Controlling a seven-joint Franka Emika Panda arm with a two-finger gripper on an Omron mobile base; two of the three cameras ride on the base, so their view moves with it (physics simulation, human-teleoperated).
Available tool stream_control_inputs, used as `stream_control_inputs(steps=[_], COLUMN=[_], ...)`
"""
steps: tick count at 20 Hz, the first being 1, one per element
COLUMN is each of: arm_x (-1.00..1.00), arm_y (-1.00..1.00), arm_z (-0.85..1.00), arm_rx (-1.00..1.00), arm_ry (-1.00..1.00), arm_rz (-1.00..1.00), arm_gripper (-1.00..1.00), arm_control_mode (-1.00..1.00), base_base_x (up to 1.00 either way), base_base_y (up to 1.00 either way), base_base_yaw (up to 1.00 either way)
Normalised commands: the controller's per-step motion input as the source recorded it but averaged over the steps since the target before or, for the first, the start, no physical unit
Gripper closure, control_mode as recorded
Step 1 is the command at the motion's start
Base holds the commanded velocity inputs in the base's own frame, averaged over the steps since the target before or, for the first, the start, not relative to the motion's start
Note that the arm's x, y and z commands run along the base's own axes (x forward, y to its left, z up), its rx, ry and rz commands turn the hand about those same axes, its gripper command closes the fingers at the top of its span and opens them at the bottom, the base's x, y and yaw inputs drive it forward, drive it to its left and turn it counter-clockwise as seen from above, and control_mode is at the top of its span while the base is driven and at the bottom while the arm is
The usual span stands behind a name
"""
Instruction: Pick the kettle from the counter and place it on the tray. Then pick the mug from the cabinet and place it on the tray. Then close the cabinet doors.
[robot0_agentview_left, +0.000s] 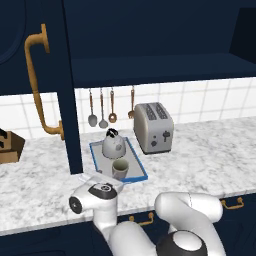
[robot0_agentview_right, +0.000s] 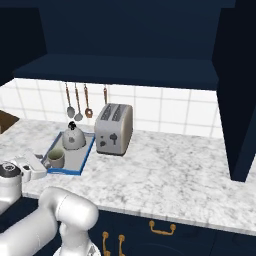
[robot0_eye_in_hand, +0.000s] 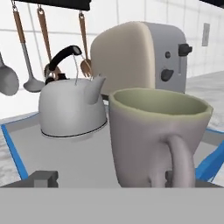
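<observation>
The pale kettle (robot0_agentview_left: 113, 145) (robot0_agentview_right: 73, 139) (robot0_eye_in_hand: 72, 109) with its black handle stands on the far half of the blue-rimmed tray (robot0_agentview_left: 132, 154) (robot0_agentview_right: 80, 159) (robot0_eye_in_hand: 52, 148). Near the tray's front edge, the grey-green mug (robot0_agentview_left: 120, 169) (robot0_agentview_right: 56, 158) (robot0_eye_in_hand: 153, 131) stands upright, its handle turned toward the hand. My gripper (robot0_agentview_left: 91, 177) (robot0_agentview_right: 42, 164) (robot0_eye_in_hand: 107, 180) is open just in front of the mug and holds nothing. The tray rests on the marble counter (robot0_agentview_left: 200, 155) (robot0_agentview_right: 165, 170). The navy cabinet (robot0_agentview_left: 160, 67) (robot0_agentview_right: 115, 67) above has its doors (robot0_agentview_left: 67, 85) (robot0_agentview_right: 240, 100) swung open.
A silver toaster (robot0_agentview_left: 154, 127) (robot0_agentview_right: 114, 129) (robot0_eye_in_hand: 140, 57) stands right of the tray. Ladles and spoons (robot0_agentview_left: 102, 107) (robot0_agentview_right: 77, 102) hang on the tiled wall behind it. A knife block (robot0_agentview_left: 10, 142) sits at the far left. The left door's brass handle (robot0_agentview_left: 35, 80) juts toward me.
</observation>
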Motion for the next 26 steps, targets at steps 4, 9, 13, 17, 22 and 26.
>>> stream_control_inputs(steps=[4,9,13,17,22,26], arm_x=[-0.05,0.00,0.00,-0.34,-0.73,-0.35], arm_y=[0.04,0.13,0.20,0.13,0.05,0.00], arm_z=[0.02,0.03,0.02,0.11,0.06,0.01], arm_rx=[0.00,0.00,-0.07,-0.01,0.00,0.00], arm_ry=[0.04,0.17,0.33,0.07,-0.12,-0.08], arm_rz=[-0.16,-0.20,-0.16,-0.10,-0.05,-0.04], arm_gripper=[-1.00,-1.00,-1.00,-1.00,-1.00,-1.00], arm_control_mode=[-1.00,-1.00,-1.00,-1.00,-1.00,-1.00], base_base_x=[0.00,0.00,0.00,0.00,0.00,0.00], base_base_y=[0.00,0.00,0.00,0.00,0.00,0.00], base_base_yaw=[0.00,0.00,0.00,0.00,0.00,0.00])
